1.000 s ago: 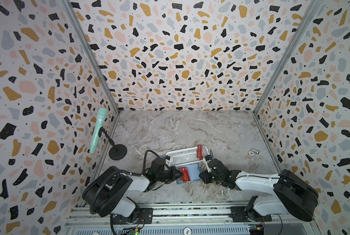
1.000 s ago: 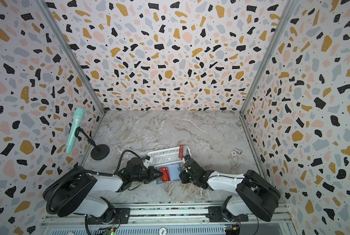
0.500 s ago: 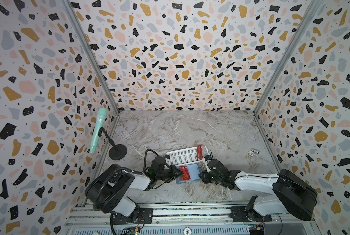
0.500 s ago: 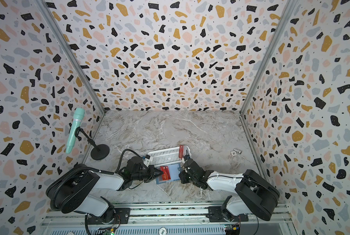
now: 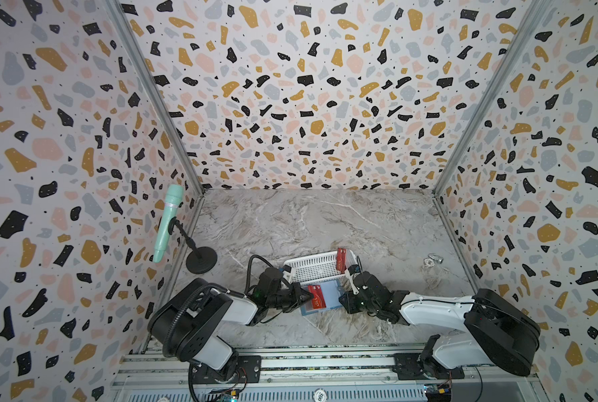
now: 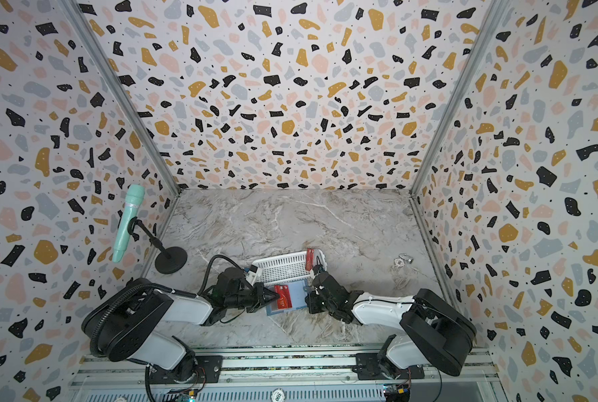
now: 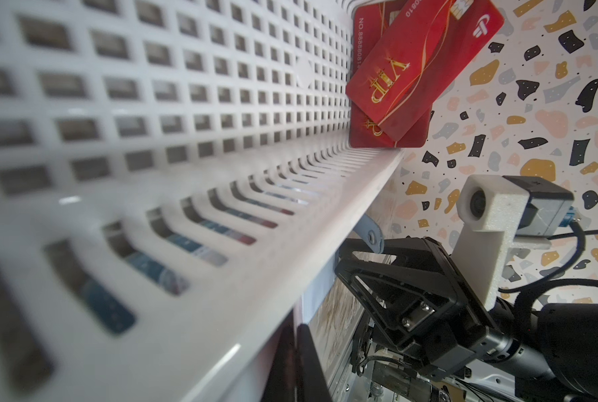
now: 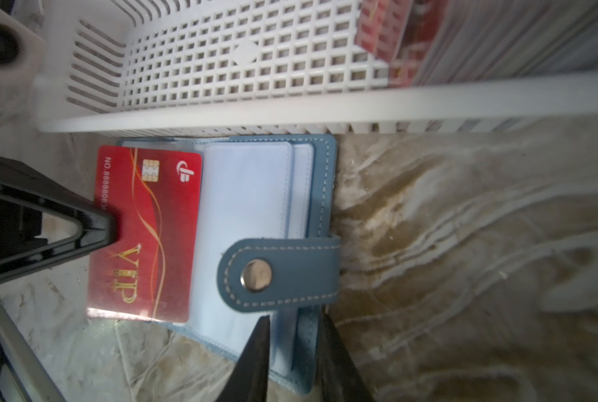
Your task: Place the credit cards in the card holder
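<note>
Right wrist view: left gripper (image 8: 111, 226) clenched on a red card (image 8: 144, 233) lying flat on the open card holder (image 8: 320, 195); right gripper (image 8: 295, 355) pinches the holder's edge, pinning it beside the basket (image 8: 221, 69), where more cards (image 7: 412, 69) stand; push the card level and square into the sleeve (image 8: 248, 209)

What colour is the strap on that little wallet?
The strap is blue-grey with pale stitching and a silver snap, clearest in the right wrist view.
</note>
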Robot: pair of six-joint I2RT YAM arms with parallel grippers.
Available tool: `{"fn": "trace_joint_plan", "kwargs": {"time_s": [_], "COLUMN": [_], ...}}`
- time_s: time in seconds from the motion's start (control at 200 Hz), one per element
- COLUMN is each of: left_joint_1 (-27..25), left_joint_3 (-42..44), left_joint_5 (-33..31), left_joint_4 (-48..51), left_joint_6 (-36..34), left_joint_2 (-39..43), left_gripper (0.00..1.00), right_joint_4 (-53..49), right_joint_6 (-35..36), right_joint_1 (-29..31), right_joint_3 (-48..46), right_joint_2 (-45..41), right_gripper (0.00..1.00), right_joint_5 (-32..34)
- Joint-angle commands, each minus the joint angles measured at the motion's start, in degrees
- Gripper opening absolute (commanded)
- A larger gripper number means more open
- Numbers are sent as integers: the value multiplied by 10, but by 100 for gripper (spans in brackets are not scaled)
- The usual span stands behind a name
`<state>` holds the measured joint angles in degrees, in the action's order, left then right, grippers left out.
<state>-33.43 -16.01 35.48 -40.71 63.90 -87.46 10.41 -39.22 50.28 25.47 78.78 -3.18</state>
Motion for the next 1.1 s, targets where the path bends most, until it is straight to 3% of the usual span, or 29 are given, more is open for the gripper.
{"fn": "trace_joint_plan", "kwargs": {"time_s": [0.0, 0.466, 0.951, 1.096], "left_joint_1": [4, 3, 3, 3], "left_joint_3": [-11, 3, -37, -55], "left_joint_5": [6, 10, 16, 0], "left_joint_4": [-24, -71, 24, 86], "left_joint_6": [-2, 13, -45, -67], "left_joint_2": [-9, -37, -63, -58], "left_gripper": [0, 0, 0, 9], "right_joint_4": [-42, -41, -43, -45], "right_joint_6": [7, 6, 2, 1], "right_joint_1": [4, 10, 15, 15], "right_joint_3": [8, 10, 12, 11], "right_joint_2": [9, 15, 16, 16], "right_gripper": [27, 27, 27, 27], "right_joint_5": [9, 12, 18, 21]}}
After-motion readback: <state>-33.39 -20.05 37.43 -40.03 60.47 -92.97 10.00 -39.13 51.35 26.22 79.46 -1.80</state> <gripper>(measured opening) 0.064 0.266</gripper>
